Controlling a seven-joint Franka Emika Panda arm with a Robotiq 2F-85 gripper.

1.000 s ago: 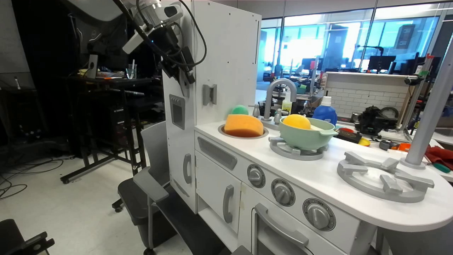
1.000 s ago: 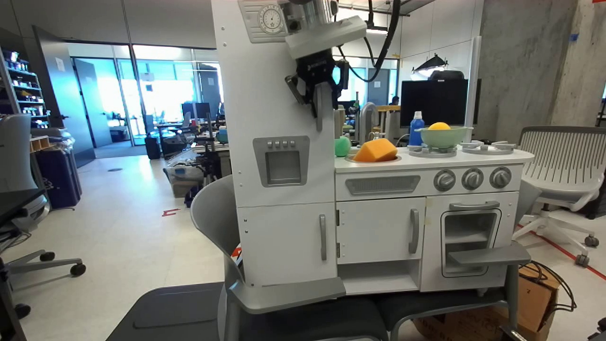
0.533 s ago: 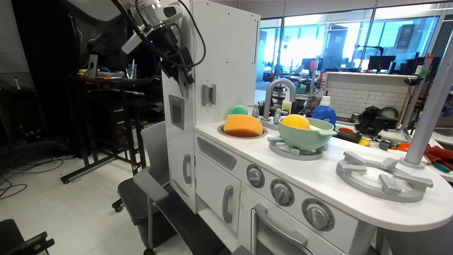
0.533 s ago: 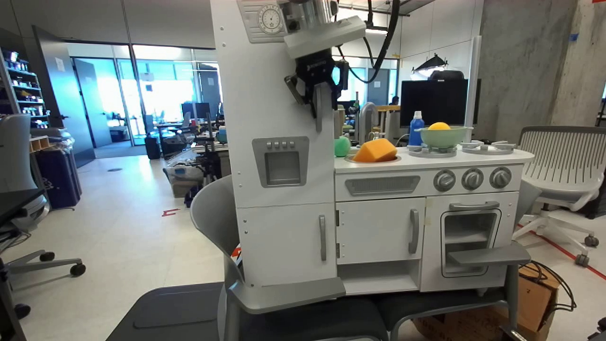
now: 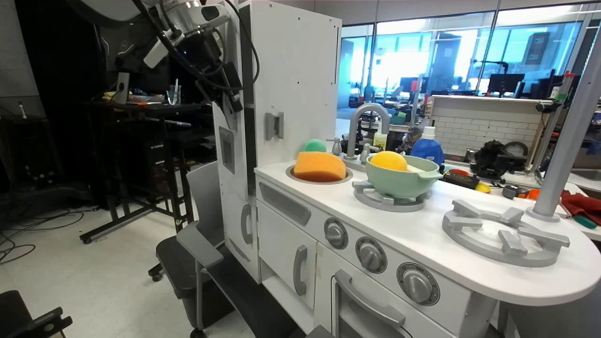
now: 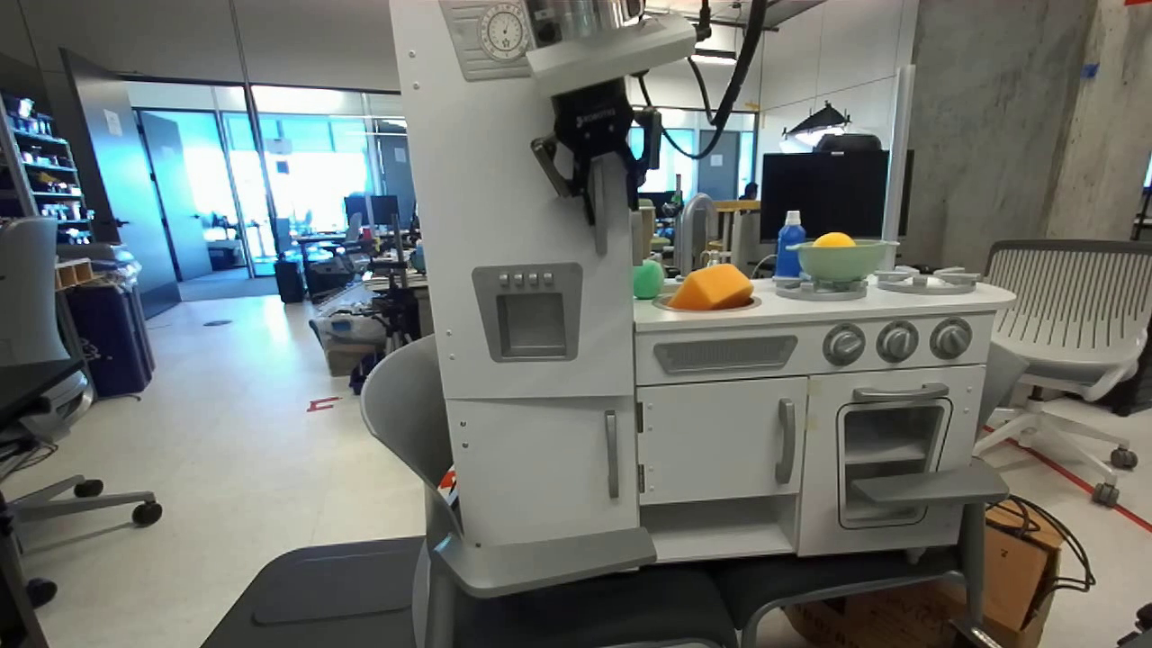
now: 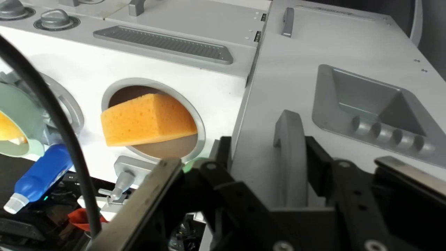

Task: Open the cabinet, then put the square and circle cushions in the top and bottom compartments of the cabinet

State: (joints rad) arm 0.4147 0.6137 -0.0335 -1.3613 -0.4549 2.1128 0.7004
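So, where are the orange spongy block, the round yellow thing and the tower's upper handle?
Orange block (image 5: 319,166): an exterior view, the side facing the camera.
Yellow thing (image 5: 389,160): an exterior view, its visible rounded part.
Upper handle (image 7: 295,153): wrist view, middle of its bar.

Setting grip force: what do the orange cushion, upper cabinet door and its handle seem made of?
Orange cushion: likely foam sponge, matte; small pores show.
Door: probably painted or laminated board, low sheen; flat, even white with crisp edges.
Handle: grey, smooth, satin; maybe molded plastic or painted wood: no grain or metallic glint shows, so I can't tell which.
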